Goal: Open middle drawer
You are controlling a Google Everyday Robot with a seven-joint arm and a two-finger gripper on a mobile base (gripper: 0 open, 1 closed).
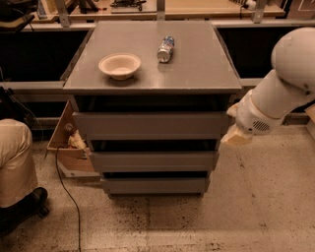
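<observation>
desk (197, 74): grey, three drawers under its front edge. middle drawer (153, 161): second front down, between the other two. bowl (119, 65): near front-left corner. bottle (166, 48): lying at mid-desk. end effector (236, 135): below front-right corner, beside the drawers; gripper fully open.

This looks like a lab or a workshop. It has a hard speckled floor (256, 211), long wooden workbenches (206, 7) at the back, a thin black cable (73, 206) on the ground and a brown cardboard box (69, 160) of bits. A big white robot arm (280, 88) holds its gripper (236, 137) just beside the grey metal cabinet (152, 125).
</observation>
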